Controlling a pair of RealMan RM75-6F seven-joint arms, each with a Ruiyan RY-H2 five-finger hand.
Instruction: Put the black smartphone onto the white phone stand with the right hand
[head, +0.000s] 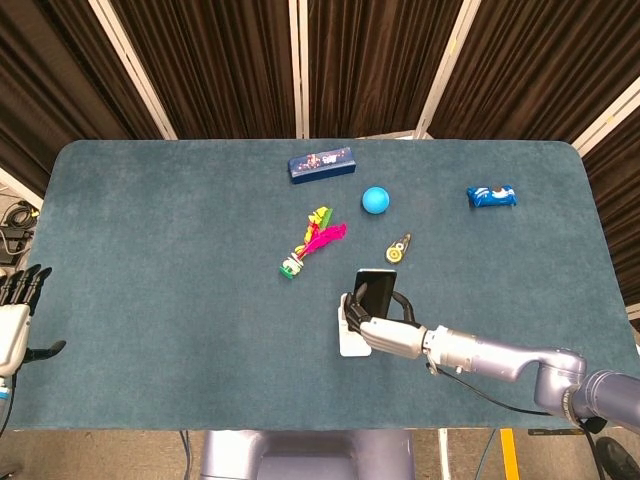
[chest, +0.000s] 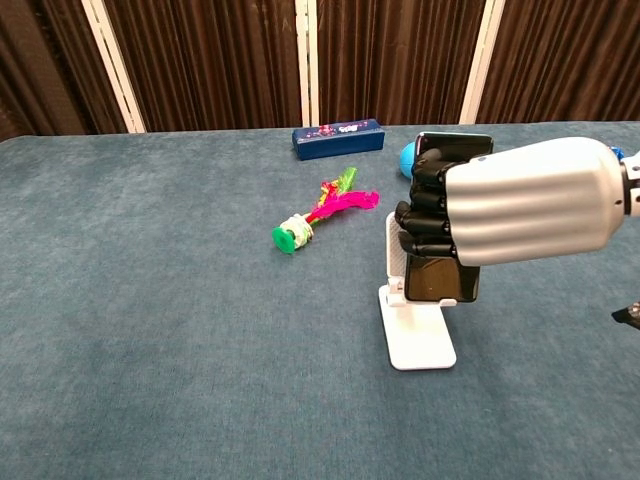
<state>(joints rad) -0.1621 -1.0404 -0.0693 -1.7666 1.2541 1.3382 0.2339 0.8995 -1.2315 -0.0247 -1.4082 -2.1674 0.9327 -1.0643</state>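
My right hand (head: 385, 330) (chest: 500, 205) grips the black smartphone (head: 374, 291) (chest: 447, 282) upright, its dark fingers wrapped around the phone's left edge. The phone stands against the back of the white phone stand (head: 351, 341) (chest: 418, 335), its lower edge close to the stand's ledge; whether it rests there I cannot tell. In the chest view the hand hides most of the phone's face. My left hand (head: 14, 315) hangs at the table's left edge, fingers apart and holding nothing.
A green-and-pink shuttlecock toy (head: 312, 243) (chest: 318, 214) lies left of the stand. Farther back are a blue box (head: 322, 164) (chest: 338, 138), a blue ball (head: 375, 200), a small yellow-and-black item (head: 397, 250) and a blue snack packet (head: 491, 196).
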